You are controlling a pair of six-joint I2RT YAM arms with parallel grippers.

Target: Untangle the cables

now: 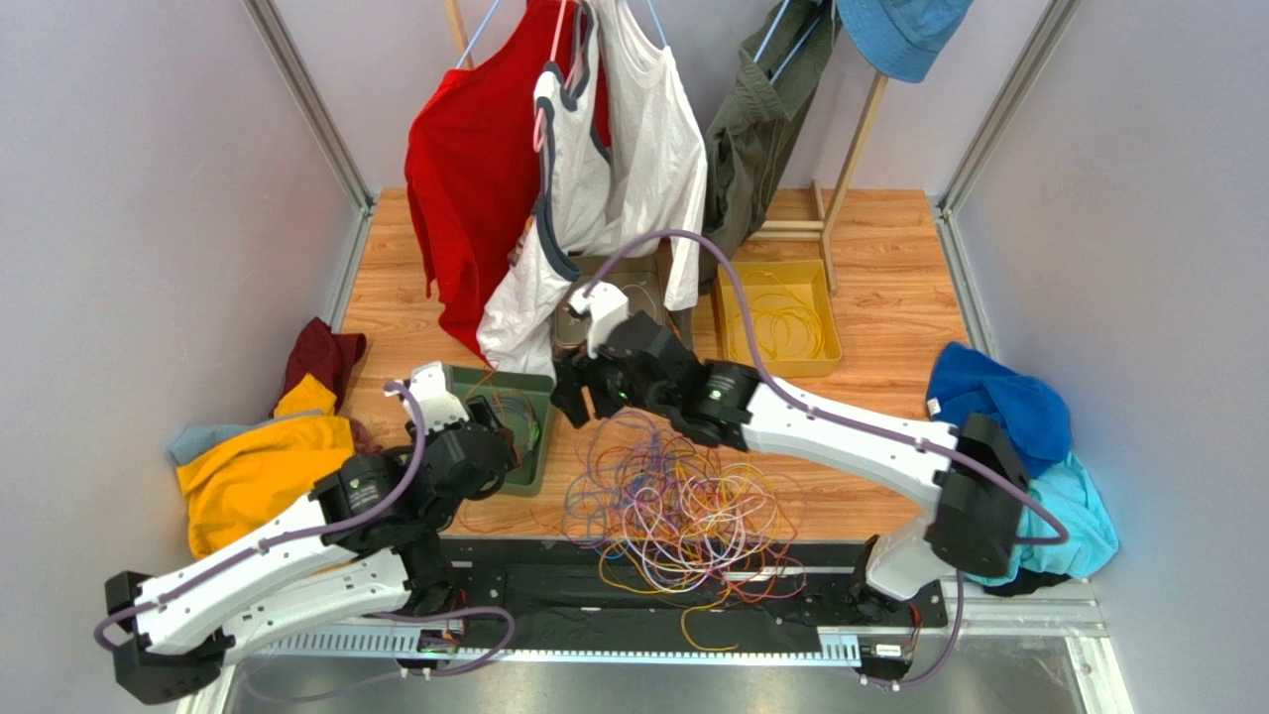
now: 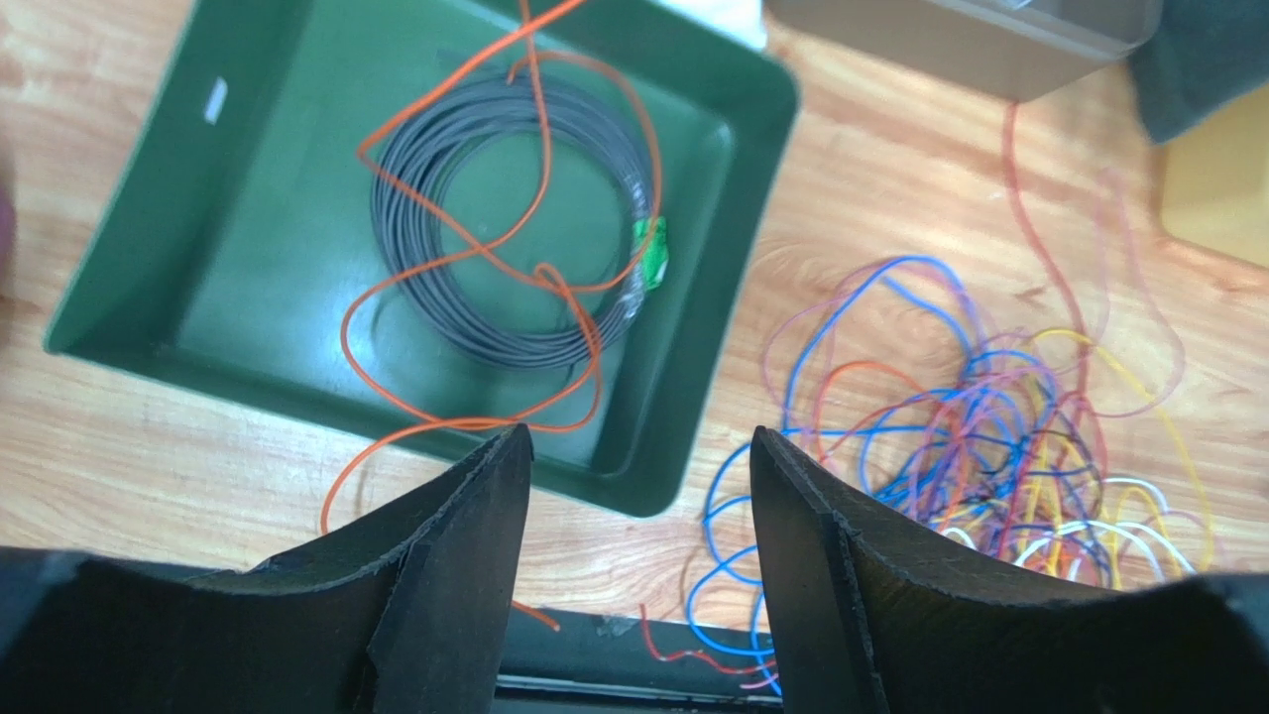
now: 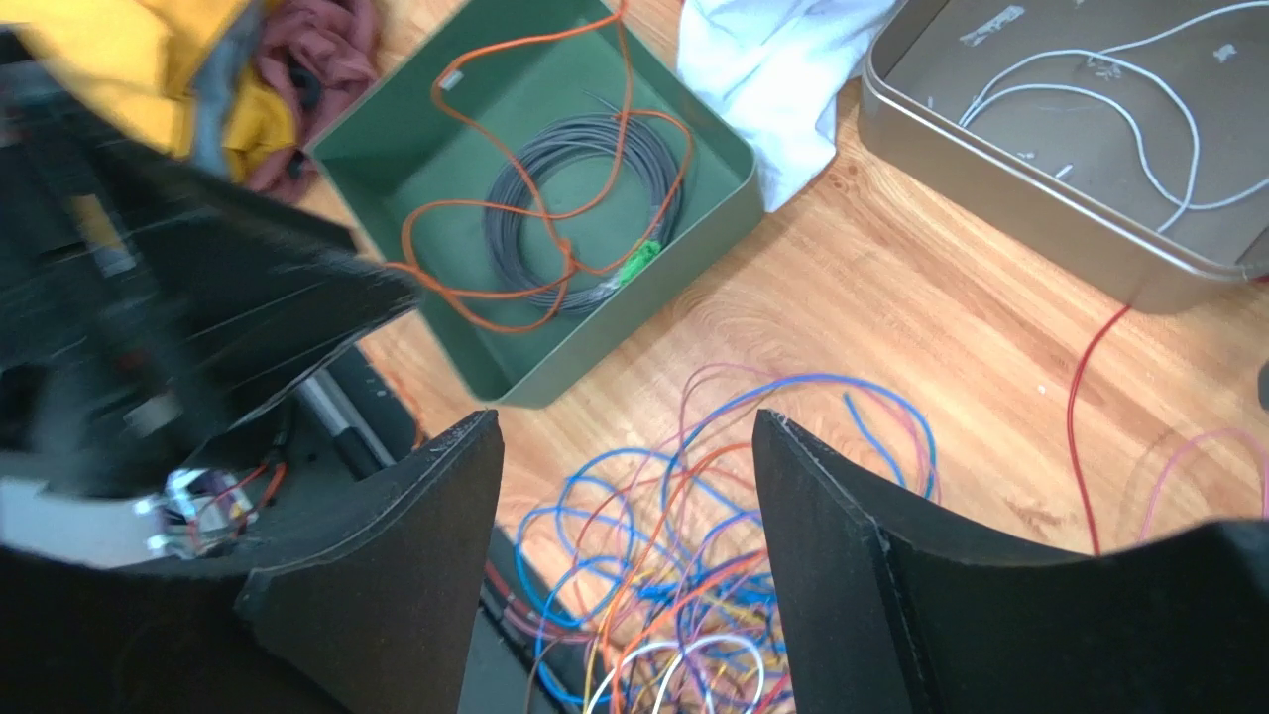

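Hanging shirts (image 1: 626, 149) drape onto the back of the wooden bench (image 1: 894, 283), clothing (image 1: 261, 469) heaped at both sides. The cables (image 1: 678, 499) lie snarled near the front edge, between your arms. Your left tool (image 2: 638, 439) and right tool (image 3: 623, 424) hover, jaws apart, empty. The green tray (image 2: 700, 342) holds a grey coil (image 2: 399, 246) and orange wire (image 2: 347, 350); the grey tray (image 3: 1043, 104), white wire (image 3: 1156, 149); the yellow tray (image 1: 834, 320), yellow wire (image 1: 775, 320).

Green tray (image 2: 224, 268), yellow tray (image 1: 822, 320), grey tray (image 3: 1028, 164); red shirt (image 1: 469, 164) hangs behind
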